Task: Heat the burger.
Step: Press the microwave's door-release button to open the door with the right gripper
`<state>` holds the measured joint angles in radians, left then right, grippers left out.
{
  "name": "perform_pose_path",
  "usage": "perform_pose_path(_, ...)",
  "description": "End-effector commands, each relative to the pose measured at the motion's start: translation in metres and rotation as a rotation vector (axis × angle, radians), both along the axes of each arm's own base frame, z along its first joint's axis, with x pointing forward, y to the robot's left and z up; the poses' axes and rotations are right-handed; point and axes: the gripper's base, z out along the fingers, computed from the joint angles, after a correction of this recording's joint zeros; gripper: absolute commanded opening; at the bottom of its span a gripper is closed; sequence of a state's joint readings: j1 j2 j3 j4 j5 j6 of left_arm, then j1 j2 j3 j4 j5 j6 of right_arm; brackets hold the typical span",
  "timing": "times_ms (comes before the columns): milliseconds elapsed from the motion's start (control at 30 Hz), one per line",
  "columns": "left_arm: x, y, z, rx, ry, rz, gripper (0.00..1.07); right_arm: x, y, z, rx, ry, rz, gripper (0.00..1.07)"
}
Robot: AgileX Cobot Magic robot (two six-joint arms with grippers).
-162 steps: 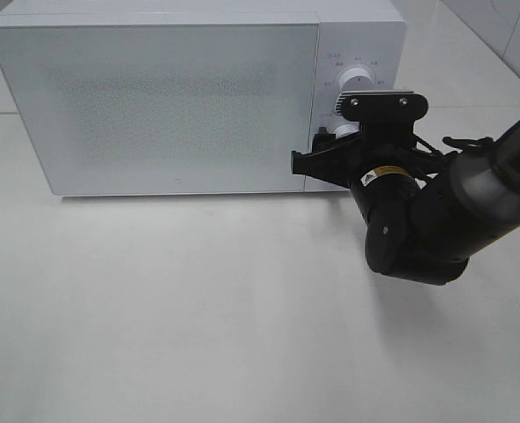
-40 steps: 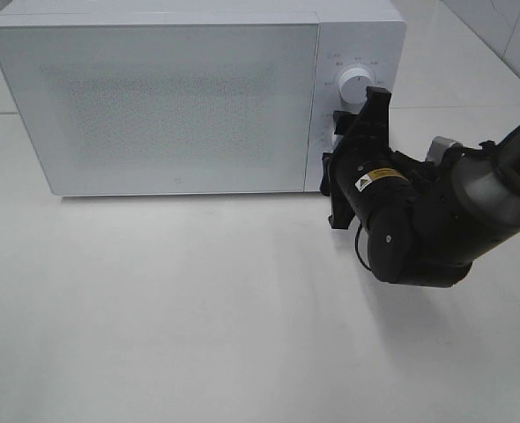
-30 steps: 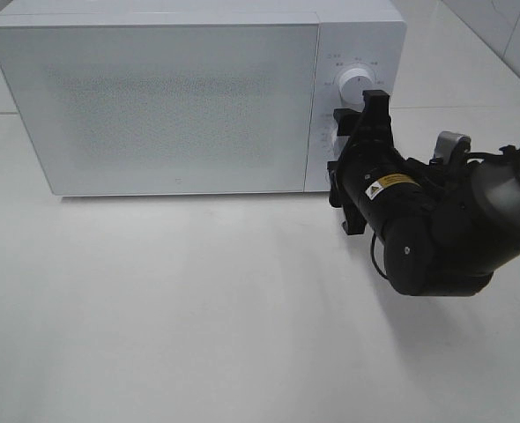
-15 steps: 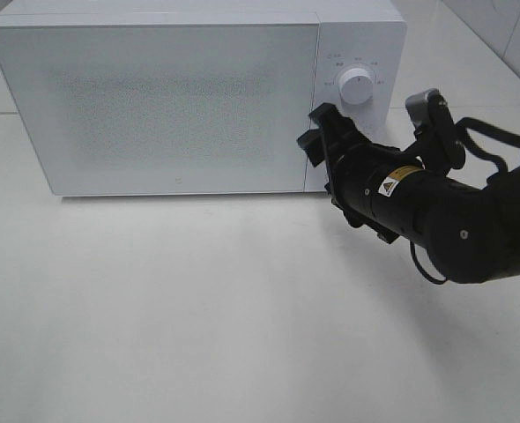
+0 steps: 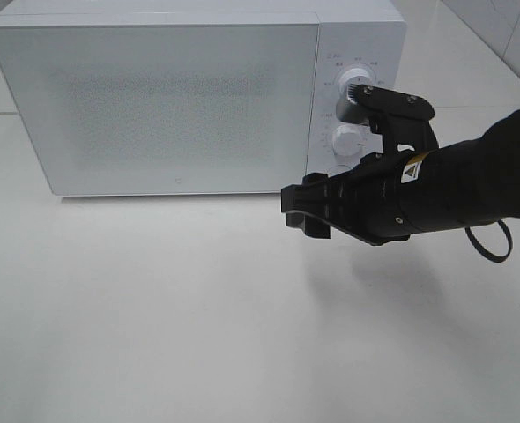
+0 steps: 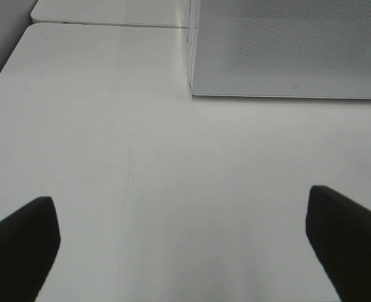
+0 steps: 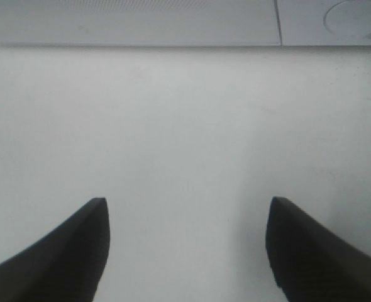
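Right pincer [image 5: 300, 211]: spread, pinching nothing; held over the counter just in front of the microwave door's 5 o'clock corner, tips aimed toward 9 o'clock in the high view.
Right pincer fingers [image 7: 66, 251]: dark, well apart, only bare counter between them; microwave's base edge ahead.
Left pincer [image 6: 179, 201]: spread wide, empty; outside the high view; seen only by its own wrist camera, over bare counter, facing the microwave's near corner.
Left pincer fingers [image 6: 22, 245]: two dark tips, far apart, touching nothing.
Right arm [image 5: 454, 185]: black, entering from 3 o'clock of the high view, crossing in front of the control panel.
Counter [image 5: 154, 308]: white, plain; faint shadow of the arm toward 5 o'clock of the pincer.
Microwave [image 5: 172, 97]: white, at 12 o'clock of the high view, standing on the counter; door shut, frosted and speckled, nothing readable through it.
Upper dial [image 5: 354, 83]: white, round, on the panel at 3 o'clock of the door, touching nothing.
Lower dial [image 5: 345, 139]: white, directly at 6 o'clock of the upper one, just beyond the arm.
Burger: in no view; whereabouts cannot be told.
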<state>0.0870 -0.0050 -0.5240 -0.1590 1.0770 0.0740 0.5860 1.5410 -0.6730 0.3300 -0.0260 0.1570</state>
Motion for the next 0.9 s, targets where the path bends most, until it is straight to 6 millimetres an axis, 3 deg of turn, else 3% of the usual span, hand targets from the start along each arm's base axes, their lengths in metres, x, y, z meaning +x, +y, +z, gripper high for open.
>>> perform_pose_path(33, -0.002, 0.000, 0.000, -0.007, -0.023, 0.004, 1.00, -0.006, -0.001, 0.008, -0.081, 0.024, 0.121, 0.69)
perform_pose_path(200, -0.002, 0.000, 0.000, -0.007, -0.023, 0.004, 1.00, -0.021, -0.009, 0.024, -0.197, 0.109, 0.254, 0.69)
perform_pose_path(500, -0.002, 0.000, 0.000, -0.007, -0.023, 0.004, 1.00, -0.045, -0.022, 0.048, -0.231, 0.156, 0.302, 0.69)
perform_pose_path(567, -0.002, 0.000, 0.000, -0.007, -0.023, 0.004, 1.00, -0.060, -0.031, 0.066, -0.222, 0.144, 0.315, 0.69)
perform_pose_path(900, -0.002, 0.000, 0.000, -0.007, -0.023, 0.004, 1.00, -0.101, -0.057, 0.108, -0.181, 0.050, 0.335, 0.69)
